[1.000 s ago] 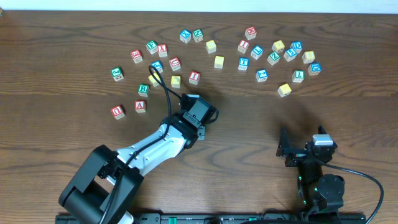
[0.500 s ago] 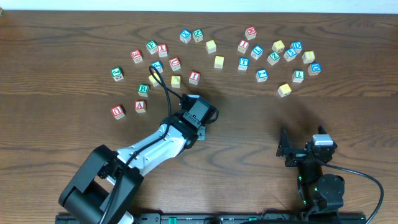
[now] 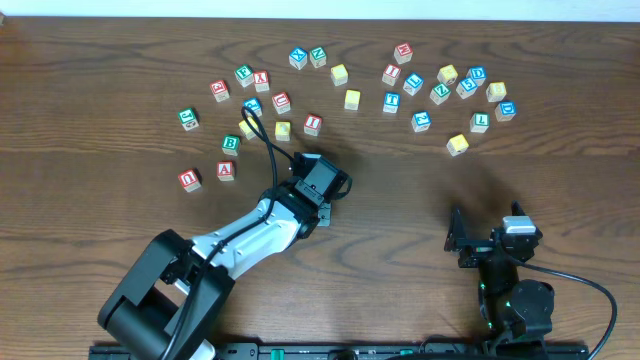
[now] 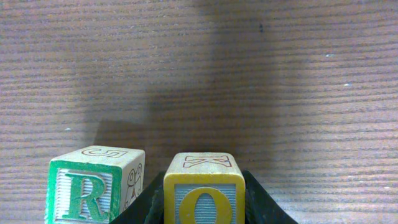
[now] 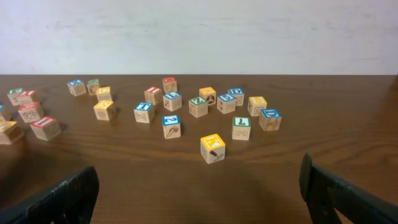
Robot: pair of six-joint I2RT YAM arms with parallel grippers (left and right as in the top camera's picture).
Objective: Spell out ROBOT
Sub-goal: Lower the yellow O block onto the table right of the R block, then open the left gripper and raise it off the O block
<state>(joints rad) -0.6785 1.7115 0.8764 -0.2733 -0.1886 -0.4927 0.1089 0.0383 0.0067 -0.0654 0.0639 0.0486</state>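
Observation:
In the left wrist view my left gripper (image 4: pixel 203 208) is shut on a yellow block with the letter O (image 4: pixel 202 190), low over the brown table. A green R block (image 4: pixel 93 186) stands just left of it, a narrow gap between them. In the overhead view the left gripper (image 3: pixel 318 183) sits at the table's middle, hiding both blocks. My right gripper (image 3: pixel 487 240) rests open and empty at the lower right; its two fingers show wide apart in the right wrist view (image 5: pixel 199 186). Several lettered blocks (image 3: pixel 400 85) lie scattered along the far side.
A B block (image 3: pixel 231 143), an A block (image 3: pixel 226 170) and a red block (image 3: pixel 189 179) lie left of the left arm. A yellow block (image 3: pixel 457 144) lies nearest the right gripper, also in the right wrist view (image 5: pixel 212 148). The table's far edge (image 3: pixel 320 20) meets a white wall.

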